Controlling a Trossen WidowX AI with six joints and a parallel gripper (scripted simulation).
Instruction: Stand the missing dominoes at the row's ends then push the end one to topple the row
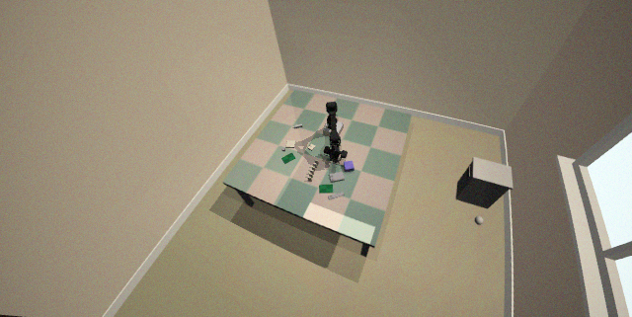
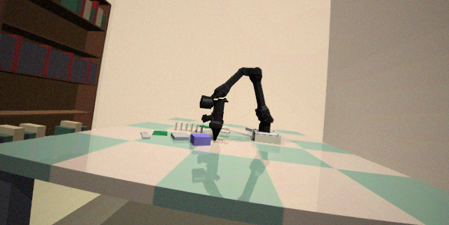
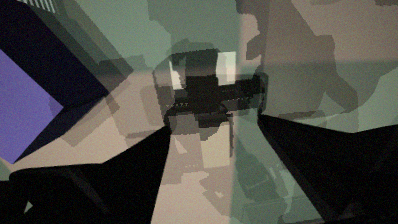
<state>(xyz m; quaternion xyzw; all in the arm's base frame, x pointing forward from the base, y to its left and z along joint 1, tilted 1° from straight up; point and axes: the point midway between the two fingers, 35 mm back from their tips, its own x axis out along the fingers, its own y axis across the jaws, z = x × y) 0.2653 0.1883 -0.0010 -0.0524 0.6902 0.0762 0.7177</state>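
Hovering black tapered jaws (image 1: 335, 158) (image 2: 215, 139), boxy purple block (image 1: 349, 166) (image 2: 200, 139) (image 3: 25, 110), glossy checkered tabletop (image 1: 377, 184) (image 2: 217, 172) (image 3: 195, 200)

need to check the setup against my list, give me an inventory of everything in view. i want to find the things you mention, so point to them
standing dominoes (image 1: 313, 171) (image 2: 186, 127): several, pale, in a row
purple block (image 1: 349, 166) (image 2: 200, 139) (image 3: 25, 107): one, on the table beside the gripper
green flat pieces: two, either side of the row
flat grey box (image 1: 337, 177) (image 2: 179, 136): one, near the purple block
table (image 1: 291, 198) (image 2: 105, 158): one, green and pink checks
bookshelf (image 2: 102, 43): one, brown, left in the exterior view
cabinet (image 1: 493, 173): one, grey, on the floor
ball (image 1: 479, 220): one, pale, by the cabinet
arm (image 1: 332, 121) (image 2: 259, 90): one, black
gripper (image 2: 215, 139) (image 3: 213, 125): one, black, fingers apart, low over the table
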